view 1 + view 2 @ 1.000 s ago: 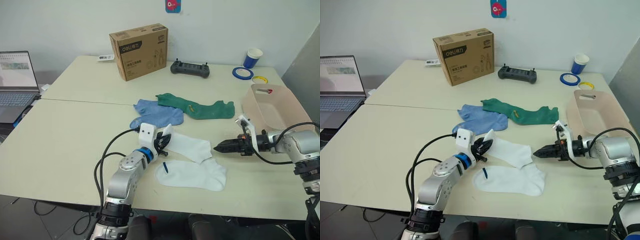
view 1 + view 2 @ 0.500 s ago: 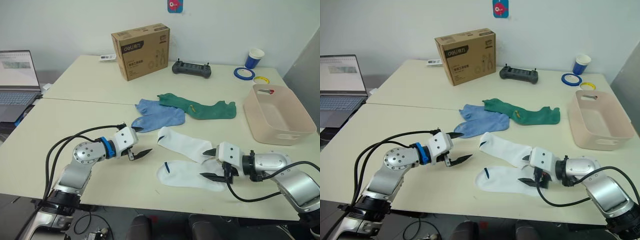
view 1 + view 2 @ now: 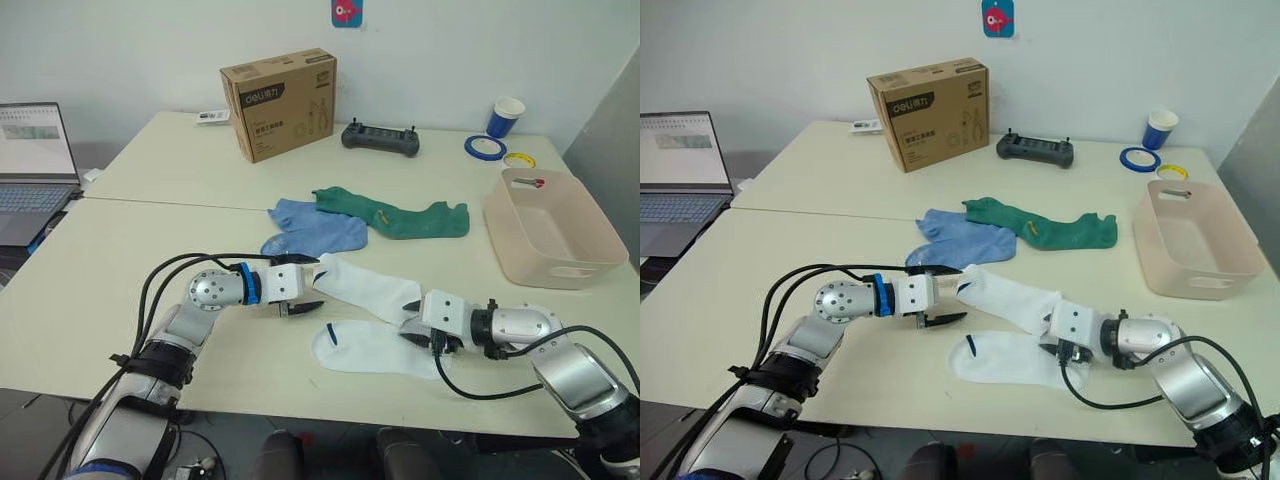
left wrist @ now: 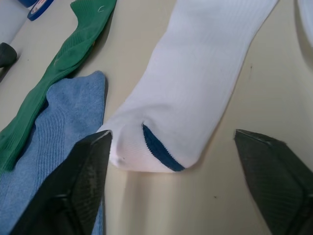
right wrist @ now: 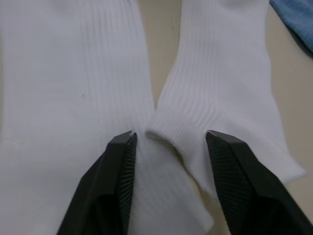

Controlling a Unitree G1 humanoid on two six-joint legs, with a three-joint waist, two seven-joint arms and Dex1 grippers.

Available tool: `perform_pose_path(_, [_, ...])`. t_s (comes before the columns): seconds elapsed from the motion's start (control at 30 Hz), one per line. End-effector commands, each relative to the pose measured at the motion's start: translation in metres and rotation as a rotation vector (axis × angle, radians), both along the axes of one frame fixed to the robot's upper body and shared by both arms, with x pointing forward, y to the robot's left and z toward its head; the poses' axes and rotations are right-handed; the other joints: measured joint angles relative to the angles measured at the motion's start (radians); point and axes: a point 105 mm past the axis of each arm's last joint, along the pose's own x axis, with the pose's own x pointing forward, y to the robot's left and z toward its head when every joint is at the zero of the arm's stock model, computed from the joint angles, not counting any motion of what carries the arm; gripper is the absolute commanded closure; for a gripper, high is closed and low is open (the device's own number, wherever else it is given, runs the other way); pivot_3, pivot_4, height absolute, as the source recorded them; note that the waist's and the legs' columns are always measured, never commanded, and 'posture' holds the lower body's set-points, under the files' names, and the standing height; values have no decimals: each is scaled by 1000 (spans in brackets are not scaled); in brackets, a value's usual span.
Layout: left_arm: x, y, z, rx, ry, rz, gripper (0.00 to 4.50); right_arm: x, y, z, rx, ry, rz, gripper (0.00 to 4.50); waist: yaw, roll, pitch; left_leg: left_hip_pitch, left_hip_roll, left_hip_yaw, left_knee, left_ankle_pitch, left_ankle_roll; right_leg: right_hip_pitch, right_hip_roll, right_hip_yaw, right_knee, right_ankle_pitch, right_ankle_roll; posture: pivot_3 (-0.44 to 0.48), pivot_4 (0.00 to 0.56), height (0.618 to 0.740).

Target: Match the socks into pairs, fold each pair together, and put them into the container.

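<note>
Two white socks lie at the table's front: the upper white sock (image 3: 370, 290) slants across the lower white sock (image 3: 375, 348), overlapping it at the right. My left gripper (image 3: 311, 284) is open, its fingers straddling the upper sock's toe end (image 4: 156, 152). My right gripper (image 3: 412, 326) is open, one finger on each side of that sock's other end (image 5: 171, 132), which rests on the lower sock. A light blue sock (image 3: 310, 228) and a dark green sock (image 3: 395, 215) lie further back, touching. The pink container (image 3: 553, 270) stands at the right.
A brown cardboard box (image 3: 278, 103), a black controller (image 3: 380, 137), a blue and white cup (image 3: 507, 115) and tape rolls (image 3: 484, 146) sit along the table's back. A laptop (image 3: 35, 160) stands at the far left.
My left gripper has moved right, up to the upper white sock's toe. My right gripper has shifted onto that sock's other end. The socks lie as before.
</note>
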Motion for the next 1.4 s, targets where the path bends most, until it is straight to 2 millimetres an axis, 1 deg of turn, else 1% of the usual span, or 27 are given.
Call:
perform_pose_path(0.03, [5, 3, -5, 26, 1, 18, 1567, 3, 9, 14, 54, -38, 17, 3364, 0, 0, 0, 0, 0, 0, 0, 0, 0, 0, 0, 0, 0, 0, 0, 0, 150, 740])
perform_pose_path(0.1, [6, 3, -4, 25, -1, 15, 2163, 5, 8, 15, 50, -47, 19, 4044, 0, 0, 0, 0, 0, -1, 0, 0, 0, 0, 1, 0, 0, 1, -1, 0, 150, 740])
perform_pose_path(0.13, [6, 3, -4, 25, -2, 14, 2548, 5, 8, 15, 46, -50, 21, 4450, 0, 0, 0, 0, 0, -1, 0, 0, 0, 0, 1, 0, 0, 1, -1, 0, 150, 740])
perform_pose_path(0.3, [7, 2, -1, 4, -3, 20, 4202, 5, 7, 20, 108, -25, 8, 4500, -1, 0, 0, 0, 0, -1, 0, 0, 0, 0, 1, 0, 0, 2, -4, 0, 150, 740])
perform_pose_path(0.33, [7, 2, -1, 1, -4, 21, 4468, 5, 7, 21, 115, -23, 7, 4500, 0, 0, 0, 0, 1, -1, 0, 0, 0, 0, 1, 0, 0, 2, -4, 0, 150, 740])
perform_pose_path(0.5, [10, 6, 6, -45, -1, 40, 4468, 13, 5, 31, 166, -30, -17, 4500, 0, 0, 0, 0, 0, 0, 0, 0, 0, 0, 1, 0, 0, 2, -4, 0, 150, 740])
perform_pose_path(0.63, [8, 9, 19, -72, -35, 31, 4468, 18, 5, 50, 252, -22, -16, 4500, -2, 0, 0, 0, 1, 0, 0, 0, 0, 0, 1, 0, 0, 2, -4, 0, 150, 740])
perform_pose_path(0.77, [6, 15, 44, -140, -53, 39, 4468, 20, 0, 66, 273, -41, 27, 4500, -1, 0, 0, 0, 1, -1, -1, 0, 0, 0, 1, -1, 1, 2, -4, 0, 150, 740])
perform_pose_path(0.83, [4, 17, 51, -154, -48, 39, 4468, 21, -3, 72, 275, -50, 39, 4500, -1, 0, 0, 0, 1, -1, -1, 0, 0, 0, 1, -1, 0, 2, -4, 0, 150, 740])
perform_pose_path(0.93, [-9, 18, 62, -177, 9, -1, 4468, 18, -5, 85, 316, -29, 57, 4500, -1, 0, 0, 0, 1, -1, -1, 0, 0, 0, 1, 0, 0, 2, -4, 0, 150, 740])
perform_pose_path(1.07, [-30, 14, 74, -220, 148, -58, 4468, 10, -3, 95, 341, 10, 99, 4500, -2, 0, 0, 0, 1, -1, -1, 0, 0, 0, 1, -1, 1, 2, -4, 0, 150, 740])
perform_pose_path(1.13, [-50, 13, 78, -184, 236, -120, 4468, -4, -4, 99, 340, 69, 146, 4500, -2, 0, 0, 0, 1, -2, -1, 0, 0, 0, 1, -1, 1, 2, -4, 0, 150, 740])
perform_pose_path(1.27, [-80, 7, 87, -155, 386, -196, 4468, -30, -7, 103, 326, 182, 208, 4500, -2, 0, 1, 0, 1, -2, -1, 0, 0, 0, 1, -1, 1, 2, -4, 0, 150, 740])
perform_pose_path(1.3, [-88, 4, 89, -151, 428, -221, 4468, -38, -9, 104, 327, 227, 216, 4500, -2, 0, 1, 0, 1, -2, -1, 0, 0, 0, 1, -1, 1, 0, -2, 0, 150, 740])
perform_pose_path(1.4, [-103, -1, 92, -161, 534, -255, 4468, -55, -11, 107, 330, 320, 226, 4500, -1, 0, 1, 0, 1, -2, 0, 0, 0, 0, 0, -1, 0, -1, -1, 0, 150, 740])
